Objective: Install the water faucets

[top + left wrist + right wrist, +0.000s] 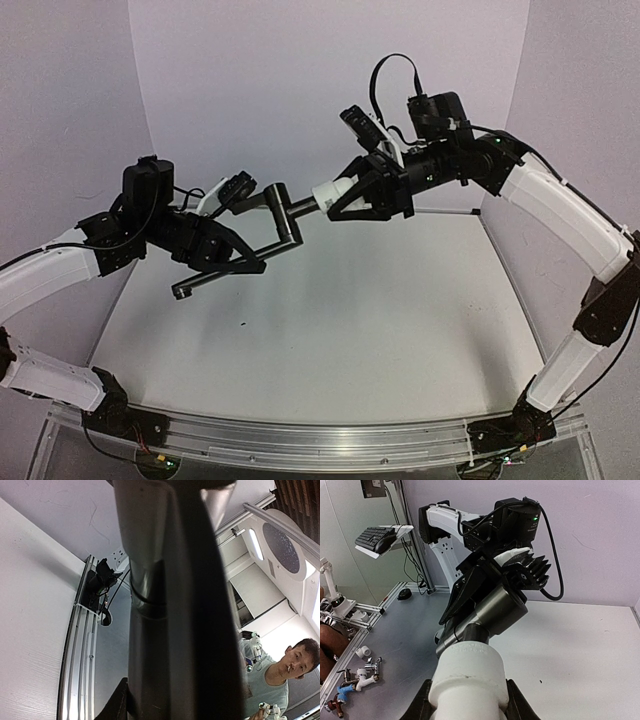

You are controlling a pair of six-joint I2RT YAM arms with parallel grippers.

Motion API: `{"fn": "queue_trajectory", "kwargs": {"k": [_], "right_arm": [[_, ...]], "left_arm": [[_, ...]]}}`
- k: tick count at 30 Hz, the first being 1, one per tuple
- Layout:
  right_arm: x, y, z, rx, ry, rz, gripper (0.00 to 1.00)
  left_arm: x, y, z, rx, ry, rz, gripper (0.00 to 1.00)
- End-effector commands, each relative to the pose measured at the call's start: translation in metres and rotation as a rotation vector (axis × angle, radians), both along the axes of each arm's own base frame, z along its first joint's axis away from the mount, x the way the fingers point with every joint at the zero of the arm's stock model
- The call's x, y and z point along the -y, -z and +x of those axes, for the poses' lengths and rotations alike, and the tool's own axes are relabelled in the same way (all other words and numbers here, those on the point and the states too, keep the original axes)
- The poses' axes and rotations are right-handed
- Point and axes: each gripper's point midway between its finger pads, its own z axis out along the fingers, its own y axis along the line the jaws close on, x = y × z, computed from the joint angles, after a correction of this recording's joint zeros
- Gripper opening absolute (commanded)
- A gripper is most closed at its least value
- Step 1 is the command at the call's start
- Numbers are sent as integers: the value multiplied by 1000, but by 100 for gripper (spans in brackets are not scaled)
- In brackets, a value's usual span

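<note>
Left gripper [245,262]: closed on the black faucet pipe [287,222], clamping its long spout.
Right gripper [335,200]: shut around the white fitting [333,192], with a finger on each side.
Faucet position: held in the air above the table [400,330], between the two arms.
Joint: the pipe's short stem meets the fitting's end and seems to enter it; how deep it goes is unclear.
Spout tip: points down-left, clear of the table.
Left wrist view: the pipe fills the middle of the frame, blurred.
</note>
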Motion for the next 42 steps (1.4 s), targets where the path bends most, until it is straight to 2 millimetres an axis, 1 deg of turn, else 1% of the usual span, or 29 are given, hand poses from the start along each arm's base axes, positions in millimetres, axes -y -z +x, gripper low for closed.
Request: {"fn": "queue_trajectory", "kwargs": {"k": [1, 9, 13, 15, 17, 23, 30, 35, 38, 40, 42], "right_arm": [[-3, -14, -3, 51, 2, 41, 0], [-6, -28, -3, 12, 3, 72, 0], [-10, -28, 6, -12, 48, 72, 0], [-12, -24, 13, -30, 89, 59, 0], [-13, -16, 16, -42, 107, 44, 0], [-13, 2, 17, -93, 117, 2, 0], [-10, 24, 17, -140, 143, -51, 0], [-11, 38, 18, -237, 166, -94, 0], [-13, 40, 9, -339, 105, -108, 0], [-14, 38, 2, -404, 60, -112, 0], [-14, 36, -2, -430, 29, -109, 0]], "left_arm": [[-3, -46, -4, 159, 16, -139, 0], [1, -39, 0, 145, 7, -128, 0], [4, -37, 5, 140, -2, -123, 0], [4, -37, 5, 144, -4, -124, 0], [3, -38, 5, 153, -10, -125, 0], [3, -33, 7, 169, -28, -88, 0], [5, -27, 15, 209, -68, -32, 0], [6, -20, 20, 244, -96, -13, 0], [6, -18, 22, 274, -112, -7, 0], [6, -18, 23, 291, -116, -10, 0], [6, -18, 23, 303, -115, -16, 0]]}}
